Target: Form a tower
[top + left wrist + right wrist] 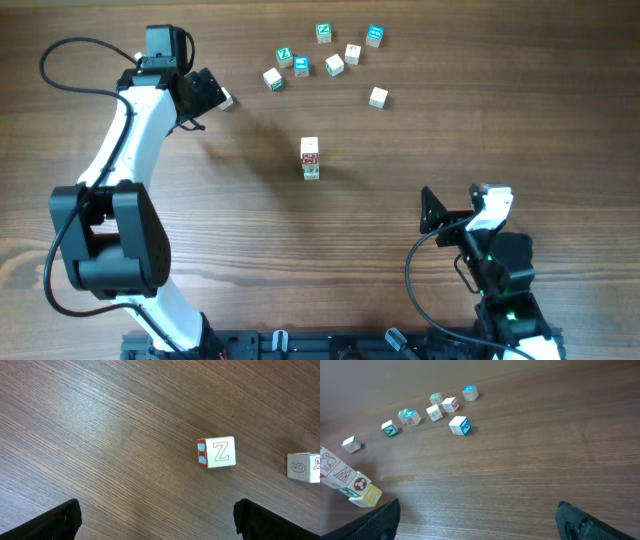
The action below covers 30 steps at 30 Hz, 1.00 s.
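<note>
Near the middle of the worktop (200,210) stands the tower (310,158), a one-cube-wide column whose top cube is pale with red marks and whose foot shows green from overhead. In the right wrist view the tower (345,482) sits at the far left edge, with a yellow face lettered K at its foot and pale printed cubes above.

To the tower's right and on the arm-base side of it, well apart from it, hovers the right gripper (430,205). Its jaws are spread wide with nothing between them, and both fingers (382,520) show only at the bottom corners of its own camera view.

Beyond the tower and off to its left is the left gripper (215,95), also well apart from the column and also spread wide and empty. Just ahead of its fingers (260,520) lies a Z cube (216,452) with a red and blue side face, resting on the wood and touching neither finger. A second cube (303,466) is cut off at the right edge of that view.

Past the tower, on the side away from the arm bases, a scatter of loose cubes (325,55) with green, blue and red marks lies spread out, none touching the column.
</note>
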Each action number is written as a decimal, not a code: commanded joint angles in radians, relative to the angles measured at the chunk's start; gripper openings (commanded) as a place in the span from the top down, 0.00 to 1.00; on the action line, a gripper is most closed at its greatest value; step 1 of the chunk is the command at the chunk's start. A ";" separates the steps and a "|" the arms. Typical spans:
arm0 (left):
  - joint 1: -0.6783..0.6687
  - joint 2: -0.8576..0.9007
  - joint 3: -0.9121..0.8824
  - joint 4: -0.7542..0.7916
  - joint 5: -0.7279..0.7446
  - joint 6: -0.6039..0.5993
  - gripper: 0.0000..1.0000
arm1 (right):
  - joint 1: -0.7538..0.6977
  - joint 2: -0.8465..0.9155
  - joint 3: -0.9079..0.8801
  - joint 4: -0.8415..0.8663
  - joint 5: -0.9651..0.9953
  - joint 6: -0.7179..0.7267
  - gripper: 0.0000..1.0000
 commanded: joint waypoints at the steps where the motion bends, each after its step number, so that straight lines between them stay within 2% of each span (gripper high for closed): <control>1: 0.000 0.012 -0.006 0.002 -0.006 0.005 0.00 | -0.027 -0.110 -0.002 -0.058 -0.013 -0.040 0.00; 7: 0.000 0.012 -0.006 0.002 -0.006 0.005 0.00 | -0.034 -0.356 -0.002 -0.211 -0.023 -0.126 0.00; 13: 0.000 0.012 -0.006 0.002 -0.006 0.005 0.00 | -0.072 -0.528 -0.001 -0.216 -0.035 -0.274 0.00; 15: 0.000 0.012 -0.006 0.002 -0.006 0.005 0.00 | -0.074 -0.526 -0.001 -0.213 -0.053 -0.307 0.00; 30: 0.000 0.012 -0.006 0.002 -0.006 0.005 0.00 | -0.084 -0.519 -0.001 -0.213 -0.053 -0.301 0.00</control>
